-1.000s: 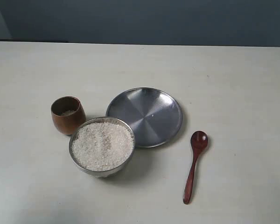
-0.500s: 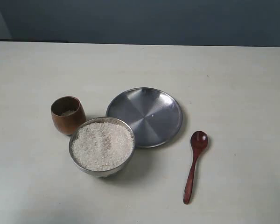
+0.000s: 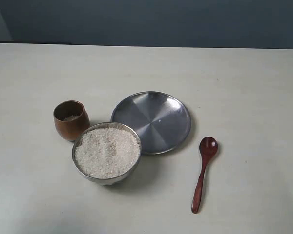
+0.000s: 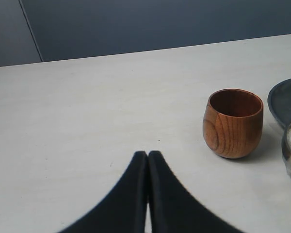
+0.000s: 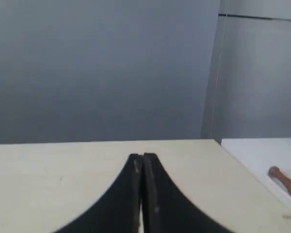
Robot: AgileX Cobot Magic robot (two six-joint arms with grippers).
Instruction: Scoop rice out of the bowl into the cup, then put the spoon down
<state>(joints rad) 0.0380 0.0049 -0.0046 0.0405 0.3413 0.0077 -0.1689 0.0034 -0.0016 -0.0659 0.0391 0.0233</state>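
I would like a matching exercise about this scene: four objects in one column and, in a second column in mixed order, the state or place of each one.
Column one:
1. bowl
2. cup
3. spoon
4. plate

Column two:
A. brown wood, only a little rice at its bottom
B. flat steel, nothing on it
C. filled with rice nearly to the rim
D. lies flat on the table, to the right of the other things in the exterior view

Right pairs: 1-C, 2-A, 3-D, 4-B.
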